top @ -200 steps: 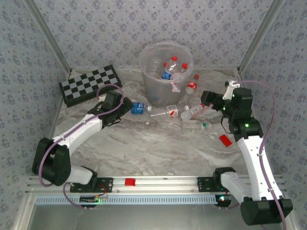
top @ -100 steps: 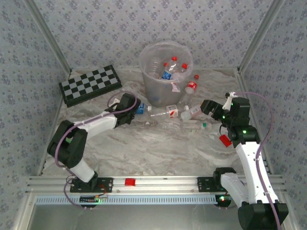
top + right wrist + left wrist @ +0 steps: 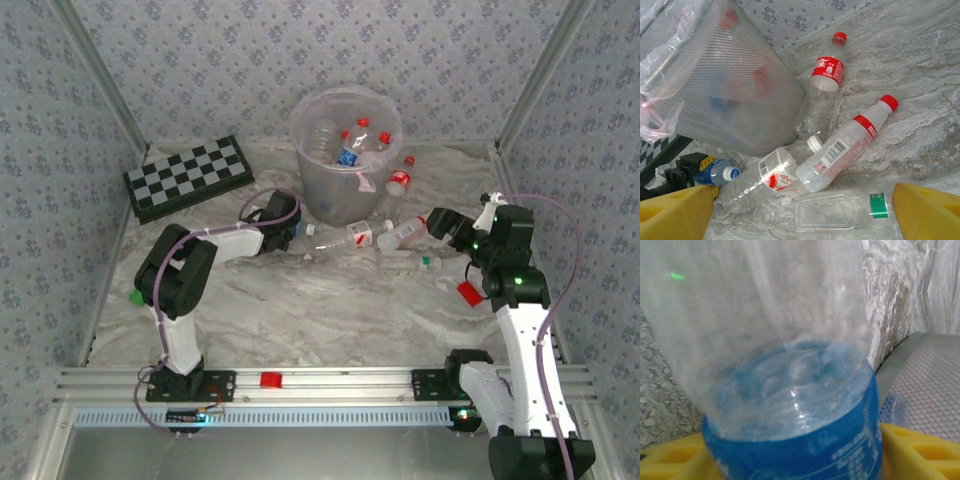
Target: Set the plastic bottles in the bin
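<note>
Blue-label bottle [image 3: 712, 173] flat, cap twd right, clamped by L gripper [image 3: 795, 460]; R gripper [image 3: 800, 217] open, empty.

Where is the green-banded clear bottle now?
The green-banded bottle lies on the right half of the table; in the right wrist view it is at the bottom, just under the red-capped barcode bottle.
</note>
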Action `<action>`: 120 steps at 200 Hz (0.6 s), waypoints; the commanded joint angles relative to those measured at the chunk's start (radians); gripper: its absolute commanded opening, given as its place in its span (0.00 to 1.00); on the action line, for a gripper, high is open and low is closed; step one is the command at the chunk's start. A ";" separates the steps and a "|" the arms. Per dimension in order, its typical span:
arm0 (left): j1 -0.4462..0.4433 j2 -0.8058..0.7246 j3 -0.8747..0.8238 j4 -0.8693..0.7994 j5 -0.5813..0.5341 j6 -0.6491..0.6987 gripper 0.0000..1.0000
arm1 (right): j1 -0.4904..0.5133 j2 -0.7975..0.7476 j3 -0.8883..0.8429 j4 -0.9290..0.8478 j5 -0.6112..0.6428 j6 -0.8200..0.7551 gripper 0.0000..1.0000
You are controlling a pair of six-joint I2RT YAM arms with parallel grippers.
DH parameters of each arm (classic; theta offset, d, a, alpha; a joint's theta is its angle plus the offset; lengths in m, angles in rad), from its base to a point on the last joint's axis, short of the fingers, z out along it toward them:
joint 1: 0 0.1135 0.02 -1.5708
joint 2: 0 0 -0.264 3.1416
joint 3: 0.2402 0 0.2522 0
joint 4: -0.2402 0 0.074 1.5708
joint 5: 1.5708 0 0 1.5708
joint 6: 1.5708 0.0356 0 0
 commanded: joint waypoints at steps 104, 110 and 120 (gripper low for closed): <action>0.123 -0.467 -0.021 -0.240 -0.106 0.628 0.50 | 0.078 0.098 -0.019 0.320 -0.495 0.098 0.95; 0.124 -0.507 -0.025 -0.237 -0.090 0.706 0.49 | 0.109 0.107 -0.008 0.327 -0.495 0.085 0.95; 0.123 -0.565 -0.035 -0.228 -0.030 0.854 0.47 | 0.165 0.127 0.015 0.348 -0.473 0.071 0.96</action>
